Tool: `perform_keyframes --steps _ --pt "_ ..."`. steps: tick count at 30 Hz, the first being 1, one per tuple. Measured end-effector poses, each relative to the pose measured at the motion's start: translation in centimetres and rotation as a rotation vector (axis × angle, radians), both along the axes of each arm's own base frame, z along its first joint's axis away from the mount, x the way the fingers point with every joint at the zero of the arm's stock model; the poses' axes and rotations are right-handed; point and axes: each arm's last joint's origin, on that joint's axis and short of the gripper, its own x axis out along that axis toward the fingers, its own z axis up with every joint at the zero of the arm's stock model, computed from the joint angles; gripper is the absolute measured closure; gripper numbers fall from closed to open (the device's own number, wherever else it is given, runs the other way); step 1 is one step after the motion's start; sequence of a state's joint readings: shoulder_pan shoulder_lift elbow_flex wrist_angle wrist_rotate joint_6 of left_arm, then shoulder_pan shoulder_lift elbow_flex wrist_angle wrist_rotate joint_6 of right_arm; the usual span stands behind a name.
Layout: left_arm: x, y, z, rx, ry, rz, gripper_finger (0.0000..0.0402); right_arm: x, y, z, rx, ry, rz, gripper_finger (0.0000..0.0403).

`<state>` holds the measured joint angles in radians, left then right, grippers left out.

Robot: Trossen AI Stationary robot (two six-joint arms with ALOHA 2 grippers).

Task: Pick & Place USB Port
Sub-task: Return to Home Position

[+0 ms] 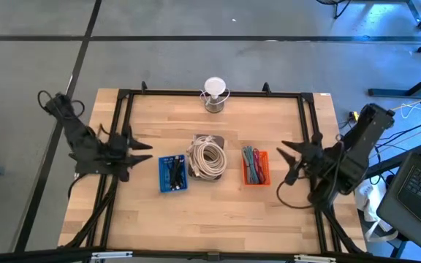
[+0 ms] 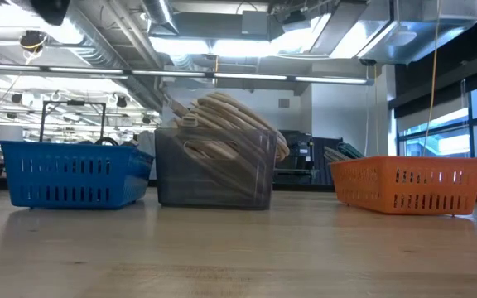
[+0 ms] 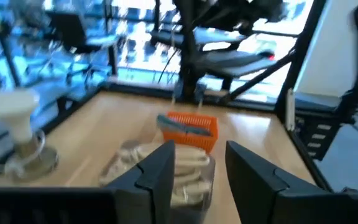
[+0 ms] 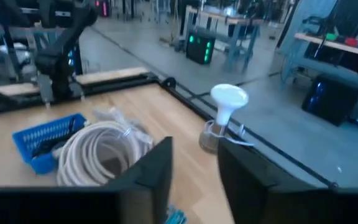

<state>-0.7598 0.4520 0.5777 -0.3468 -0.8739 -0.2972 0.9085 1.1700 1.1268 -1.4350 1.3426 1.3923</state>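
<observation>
Light wooden desk [image 1: 218,219], sorting apparently done: a cream cable coil [image 1: 210,159] fills the dark see-through bin [image 2: 222,189], dark cables [image 1: 175,174] the blue plastic basket [image 2: 73,178], coloured cables [image 1: 252,165] the orange plastic basket [image 2: 408,184]; left claw [image 1: 139,152] and right claw [image 1: 285,159] wait at opposite edges, parted, empty.

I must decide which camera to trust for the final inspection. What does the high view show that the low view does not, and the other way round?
Only the high view: the left end effector and the right end effector, both open and empty, the white bulb-shaped object at the far edge, and the coloured cables inside the orange bin. Only the low view: the ceiling lights of the room behind. Both: the blue bin, the dark bin holding the beige cable coil, and the orange bin, side by side in one row.
</observation>
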Motion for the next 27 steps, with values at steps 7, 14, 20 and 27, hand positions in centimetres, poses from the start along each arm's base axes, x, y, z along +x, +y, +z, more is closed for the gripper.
perform_keyframes --steps 7,14,20,27 --pt "0.0 1.5 -1.6 0.040 -0.243 -0.162 0.0309 -1.4 -1.8 -2.4 0.044 -0.113 0.004 0.0392" --pt "0.2 3.4 -5.6 -0.008 -0.302 -0.146 0.0345 -1.8 -2.3 -3.3 0.073 -0.112 0.049 0.0400" --pt "0.4 4.9 -6.5 -0.011 -0.301 -0.141 0.0379 -0.8 -1.2 -4.1 0.129 -0.077 0.172 0.0401" --pt "0.6 6.7 -7.4 -0.016 -0.265 -0.104 0.0400 1.2 -1.5 -5.1 0.097 -0.092 0.294 0.0402"
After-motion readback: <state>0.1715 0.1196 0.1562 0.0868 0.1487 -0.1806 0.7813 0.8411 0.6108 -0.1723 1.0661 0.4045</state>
